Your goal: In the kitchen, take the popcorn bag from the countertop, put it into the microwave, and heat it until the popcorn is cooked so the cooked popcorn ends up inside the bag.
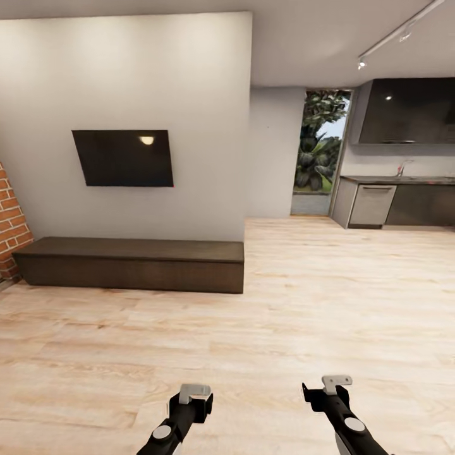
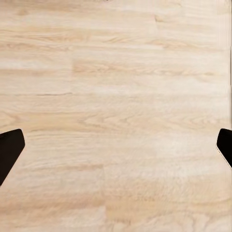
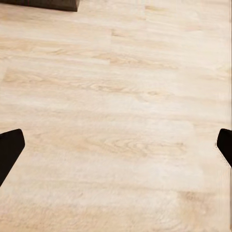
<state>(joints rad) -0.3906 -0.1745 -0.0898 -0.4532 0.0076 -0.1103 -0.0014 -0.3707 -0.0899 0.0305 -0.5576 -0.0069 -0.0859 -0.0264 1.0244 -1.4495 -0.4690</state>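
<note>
Travel step is judged underway: the kitchen (image 1: 404,183) is seen far off at right. Left gripper (image 1: 194,393) and right gripper (image 1: 335,382) are spread wide (nothing held). A drive across the floor (image 1: 303,316) is needed next.

- Pale wood floor (image 1: 303,328) throughout.
- Grey wall (image 1: 126,76) bearing a dark TV (image 1: 123,158), low dark bench (image 1: 129,264) below.
- Brick (image 1: 9,221) at far left.
- Tall window (image 1: 321,148) showing plants.
- Ceiling track light (image 1: 398,35).
</note>
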